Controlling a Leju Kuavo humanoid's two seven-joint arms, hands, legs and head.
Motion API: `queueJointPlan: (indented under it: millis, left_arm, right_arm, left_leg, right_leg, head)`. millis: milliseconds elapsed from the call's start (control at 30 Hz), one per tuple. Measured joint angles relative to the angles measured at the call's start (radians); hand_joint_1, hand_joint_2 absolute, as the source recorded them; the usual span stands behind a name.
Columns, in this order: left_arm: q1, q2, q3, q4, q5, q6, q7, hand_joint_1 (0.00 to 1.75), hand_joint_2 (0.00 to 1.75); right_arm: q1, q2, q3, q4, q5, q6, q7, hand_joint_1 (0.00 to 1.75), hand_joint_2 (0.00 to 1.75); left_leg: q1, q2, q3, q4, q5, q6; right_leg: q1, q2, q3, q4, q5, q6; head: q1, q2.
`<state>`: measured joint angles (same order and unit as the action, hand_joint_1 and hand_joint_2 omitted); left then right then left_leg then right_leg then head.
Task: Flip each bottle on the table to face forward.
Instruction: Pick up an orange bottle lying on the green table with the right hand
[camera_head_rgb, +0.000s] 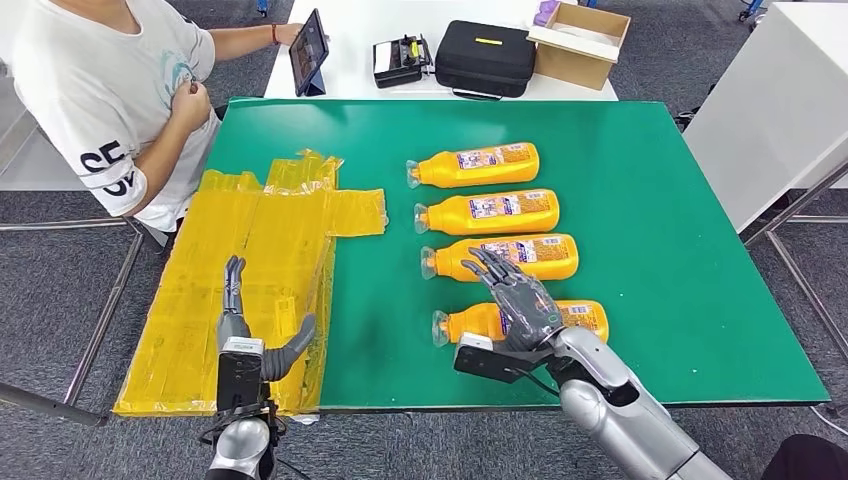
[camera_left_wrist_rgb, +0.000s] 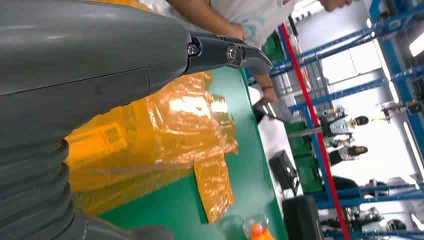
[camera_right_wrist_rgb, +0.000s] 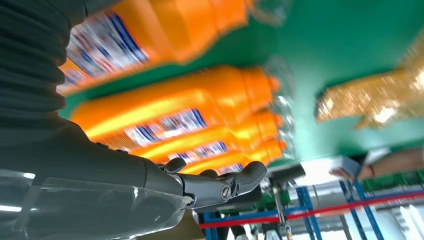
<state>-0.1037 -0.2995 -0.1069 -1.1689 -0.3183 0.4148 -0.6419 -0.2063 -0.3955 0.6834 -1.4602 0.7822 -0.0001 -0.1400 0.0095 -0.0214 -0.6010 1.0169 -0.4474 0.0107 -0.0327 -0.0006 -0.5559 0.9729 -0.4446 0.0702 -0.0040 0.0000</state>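
Observation:
Several orange bottles lie on their sides in a column on the green table (camera_head_rgb: 650, 200), clear caps pointing left. From far to near: one bottle (camera_head_rgb: 478, 165), a second (camera_head_rgb: 492, 211), a third (camera_head_rgb: 535, 256) and the nearest bottle (camera_head_rgb: 480, 322). My right hand (camera_head_rgb: 518, 296) hovers with fingers spread over the nearest bottle, fingertips reaching toward the third; it holds nothing. In the right wrist view the bottles (camera_right_wrist_rgb: 170, 107) lie just beyond the hand (camera_right_wrist_rgb: 150, 180). My left hand (camera_head_rgb: 245, 330) is open above the yellow plastic sheet (camera_head_rgb: 255, 270), nothing in it.
A person in a white shirt (camera_head_rgb: 105, 90) sits at the table's far left, touching a tablet (camera_head_rgb: 308, 52). Behind on a white table are a black case (camera_head_rgb: 485, 58) and a cardboard box (camera_head_rgb: 580, 42). The table's far right is bare green.

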Motion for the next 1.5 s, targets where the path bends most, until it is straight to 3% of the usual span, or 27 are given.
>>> queueJointPlan:
  millis: [167, 400, 867, 1367, 1500]
  left_arm:
    - [-0.001, 0.000, -0.006, 0.002, 0.064, -0.075, 0.027, 0.00, 1.75]
    - [-0.002, 0.000, -0.006, 0.004, 0.078, -0.090, 0.027, 0.00, 1.75]
    - [-0.001, 0.000, -0.007, 0.020, 0.078, -0.083, 0.028, 0.00, 1.75]
    - [-0.001, 0.000, -0.009, 0.021, 0.077, -0.083, 0.034, 0.00, 1.75]
    - [0.000, 0.001, -0.013, 0.023, 0.021, -0.005, 0.034, 0.00, 1.75]
  right_arm:
    - [0.055, -0.045, 0.008, -0.028, 0.007, 0.003, 0.017, 0.00, 1.75]
    - [0.090, -0.089, 0.000, -0.061, -0.011, 0.024, 0.037, 0.00, 1.75]
    - [0.097, -0.091, -0.082, -0.055, 0.025, 0.008, 0.085, 0.00, 1.75]
    - [0.083, -0.089, -0.106, -0.029, -0.004, 0.034, 0.091, 0.00, 1.75]
    - [0.071, -0.074, -0.127, 0.022, -0.012, 0.041, 0.101, 0.00, 1.75]
  left_leg:
    - [0.000, 0.000, 0.000, 0.000, 0.000, 0.000]
    - [0.000, 0.000, 0.000, 0.000, 0.000, 0.000]
    - [0.000, 0.000, 0.000, 0.000, 0.000, 0.000]
    - [0.000, 0.000, 0.000, 0.000, 0.000, 0.000]
    - [0.000, 0.000, 0.000, 0.000, 0.000, 0.000]
  right_leg:
    - [0.000, 0.000, 0.000, 0.000, 0.000, 0.000]
    - [0.000, 0.000, 0.000, 0.000, 0.000, 0.000]
    - [0.000, 0.000, 0.000, 0.000, 0.000, 0.000]
    - [0.000, 0.000, 0.000, 0.000, 0.000, 0.000]
    - [0.000, 0.000, 0.000, 0.000, 0.000, 0.000]
  head:
    - [0.000, 0.000]
    - [0.000, 0.000]
    - [0.000, 0.000]
    - [0.000, 0.000]
    - [0.000, 0.000]
